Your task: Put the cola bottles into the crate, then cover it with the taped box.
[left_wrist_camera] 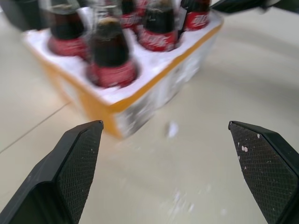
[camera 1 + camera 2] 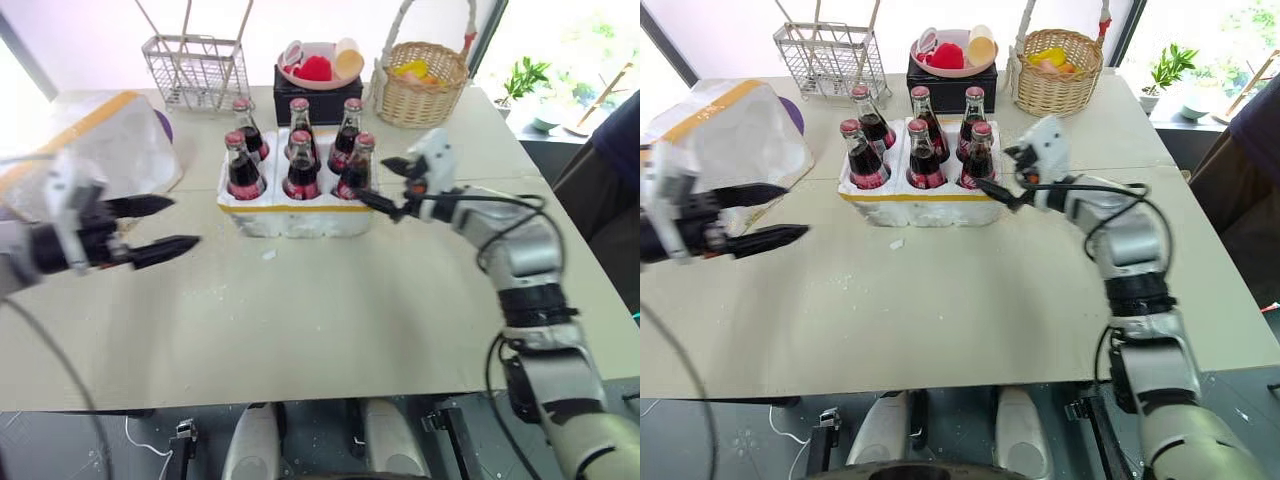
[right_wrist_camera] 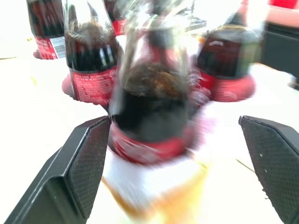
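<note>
Several cola bottles (image 2: 301,165) with red caps and labels stand upright in the wells of the crate (image 2: 295,218), a low white tray with a yellow band, at the table's middle. My right gripper (image 2: 385,185) is open at the crate's right end, its fingers (image 3: 88,158) spread on either side of the front-right bottle (image 3: 154,107), which stands in its well. My left gripper (image 2: 165,225) hangs open and empty over bare table left of the crate. The taped box (image 2: 100,140), white foam with yellow tape, lies at the far left behind it.
Behind the crate stand a wire rack (image 2: 195,70), a black box (image 2: 320,105) with a pink bowl (image 2: 320,62) on it, and a wicker basket (image 2: 425,85). White foam crumbs (image 2: 268,255) lie in front of the crate. A person's dark sleeve (image 2: 618,140) is at the right edge.
</note>
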You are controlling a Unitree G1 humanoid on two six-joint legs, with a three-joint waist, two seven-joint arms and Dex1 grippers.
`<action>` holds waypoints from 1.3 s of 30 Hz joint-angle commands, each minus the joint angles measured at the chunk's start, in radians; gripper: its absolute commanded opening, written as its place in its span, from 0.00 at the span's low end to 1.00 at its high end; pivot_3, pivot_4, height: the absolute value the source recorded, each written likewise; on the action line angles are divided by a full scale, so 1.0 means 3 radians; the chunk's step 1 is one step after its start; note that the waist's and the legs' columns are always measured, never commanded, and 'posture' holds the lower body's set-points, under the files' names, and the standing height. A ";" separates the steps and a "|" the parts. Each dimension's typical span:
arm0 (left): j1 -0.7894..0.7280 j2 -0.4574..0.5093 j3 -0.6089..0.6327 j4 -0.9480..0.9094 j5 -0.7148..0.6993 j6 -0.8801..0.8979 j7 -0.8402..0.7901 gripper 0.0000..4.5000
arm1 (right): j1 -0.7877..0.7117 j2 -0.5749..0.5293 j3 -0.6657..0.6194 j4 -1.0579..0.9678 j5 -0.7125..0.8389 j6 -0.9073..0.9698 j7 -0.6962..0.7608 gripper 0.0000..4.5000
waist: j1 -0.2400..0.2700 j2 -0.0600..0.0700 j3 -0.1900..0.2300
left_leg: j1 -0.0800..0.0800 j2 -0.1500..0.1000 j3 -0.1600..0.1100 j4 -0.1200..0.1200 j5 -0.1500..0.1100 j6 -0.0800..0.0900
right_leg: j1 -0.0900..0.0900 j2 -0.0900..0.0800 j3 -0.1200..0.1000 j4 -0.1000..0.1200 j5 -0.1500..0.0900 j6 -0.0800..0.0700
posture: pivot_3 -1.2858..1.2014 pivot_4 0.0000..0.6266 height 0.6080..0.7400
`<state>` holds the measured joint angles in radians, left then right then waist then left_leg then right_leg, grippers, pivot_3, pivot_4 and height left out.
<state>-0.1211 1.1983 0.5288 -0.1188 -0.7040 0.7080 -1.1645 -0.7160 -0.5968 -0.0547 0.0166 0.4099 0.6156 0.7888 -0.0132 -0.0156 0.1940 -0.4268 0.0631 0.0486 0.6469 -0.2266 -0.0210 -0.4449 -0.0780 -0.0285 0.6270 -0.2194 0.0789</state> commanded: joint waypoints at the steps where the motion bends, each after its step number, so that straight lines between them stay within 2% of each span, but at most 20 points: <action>1: 0.0258 0.0604 0.0643 0.0922 0.0545 -0.0353 -0.0709 1.00 | 0.0012 -0.0536 -0.0592 -0.0525 0.0542 0.0482 0.0308 0.99 | -0.0002 0.0000 0.0004 | -0.0002 0.0000 0.0001 -0.0001 0.0000 0.0000 | -0.0004 -0.0001 -0.0001 -0.0001 -0.0003 -0.0004 | 0.52 0.24 1.00; 4: 0.0219 0.1000 0.0584 0.1756 0.0811 -0.0765 -0.1054 1.00 | 0.0016 -0.0817 -0.0809 -0.0617 0.0825 0.0773 0.0379 0.99 | -0.0002 -0.0004 0.0002 | 0.0003 0.0002 0.0003 -0.0004 -0.0001 -0.0001 | -0.0005 -0.0002 -0.0004 0.0000 -0.0013 -0.0020 | 0.52 0.24 1.00; 8: -0.0190 0.1360 -0.0108 0.2662 0.1145 -0.1440 -0.1229 1.00 | -0.0004 -0.1061 -0.0984 -0.0779 0.1221 0.1038 0.0604 0.99 | -0.0011 -0.0001 0.0003 | 0.0005 0.0006 0.0014 -0.0007 -0.0003 -0.0004 | -0.0013 -0.0011 -0.0006 -0.0003 -0.0012 -0.0023 | 0.52 0.24 1.00; 10: -0.0744 0.1316 -0.0582 0.2947 0.1355 -0.1619 -0.1200 1.00 | -0.0029 -0.1063 -0.1028 -0.0836 0.1405 0.1107 0.0640 0.99 | -0.0006 0.0000 0.0003 | 0.0002 0.0006 0.0020 -0.0007 -0.0002 -0.0003 | -0.0017 -0.0013 -0.0006 0.0000 -0.0011 -0.0024 | 0.52 0.24 1.00; 14: -0.2127 0.0984 -0.1539 0.3674 0.2211 -0.1942 -0.1148 1.00 | -0.0074 -0.0980 -0.0964 -0.0860 0.1388 0.1040 0.0450 0.99 | 0.0028 -0.0004 0.0002 | -0.0004 0.0007 0.0021 -0.0007 -0.0001 -0.0001 | -0.0023 -0.0007 -0.0007 0.0009 -0.0011 -0.0024 | 0.52 0.24 1.00; 19: -0.3075 0.0636 -0.2108 0.4369 0.2905 -0.2210 -0.0883 1.00 | 0.0029 -0.1023 -0.0987 -0.0930 0.1382 0.1012 0.0401 0.99 | 0.0055 -0.0018 0.0002 | -0.0009 0.0007 0.0025 0.0004 0.0000 0.0000 | -0.0023 -0.0006 -0.0006 0.0012 -0.0002 -0.0007 | 0.52 0.24 1.00; 22: -0.3405 0.0398 -0.2265 0.4628 0.3152 -0.2228 -0.0589 1.00 | 0.0098 -0.1046 -0.1071 -0.1023 0.1438 0.1068 0.0310 0.99 | 0.0083 -0.0020 0.0002 | -0.0010 0.0007 0.0024 0.0004 0.0000 0.0000 | -0.0023 -0.0006 -0.0006 0.0012 -0.0002 -0.0007 | 0.52 0.24 1.00; 27: -0.3626 0.0181 -0.2335 0.4818 0.3342 -0.2201 -0.0261 1.00 | 0.0313 -0.1061 -0.1219 -0.1234 0.1551 0.1139 0.0145 0.99 | 0.0085 -0.0025 0.0002 | -0.0011 0.0007 0.0023 0.0005 0.0000 0.0000 | -0.0023 -0.0008 -0.0005 0.0011 -0.0002 -0.0008 | 0.52 0.24 1.00; 32: -0.3663 0.0055 -0.2340 0.4880 0.3411 -0.2103 -0.0301 1.00 | 0.0451 -0.1069 -0.1334 -0.1346 0.1663 0.1178 -0.0015 0.99 | 0.0071 -0.0031 0.0002 | -0.0011 0.0007 0.0023 0.0005 0.0000 0.0000 | -0.0023 -0.0007 -0.0005 0.0013 -0.0002 -0.0007 | 0.52 0.24 1.00; 36: -0.3658 -0.0054 -0.2295 0.4899 0.3427 -0.2067 -0.0079 1.00 | 0.0517 -0.1115 -0.1353 -0.1374 0.1685 0.1160 -0.0054 0.99 | 0.0080 -0.0031 0.0002 | -0.0010 0.0007 0.0021 0.0006 0.0000 0.0001 | -0.0023 -0.0007 -0.0006 0.0015 -0.0002 -0.0007 | 0.52 0.24 1.00; 39: -0.3760 -0.0092 -0.2273 0.4912 0.3386 -0.1840 -0.0375 1.00 | 0.0505 -0.1135 -0.1329 -0.1344 0.1666 0.1125 -0.0076 0.99 | 0.0081 -0.0034 0.0001 | -0.0011 0.0007 0.0021 0.0007 0.0000 0.0001 | -0.0023 -0.0008 -0.0006 0.0015 -0.0002 -0.0007 | 0.52 0.24 1.00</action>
<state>-1.2054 1.1603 -0.1739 1.3582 0.3186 0.1211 -1.2338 -0.5563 -0.9178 -0.4175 -0.3692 0.8981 0.9744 0.7707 0.0111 -0.0257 0.1944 -0.4301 0.0653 0.0549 0.6492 -0.2266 -0.0208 -0.4517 -0.0800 -0.0304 0.6316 -0.2200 0.0768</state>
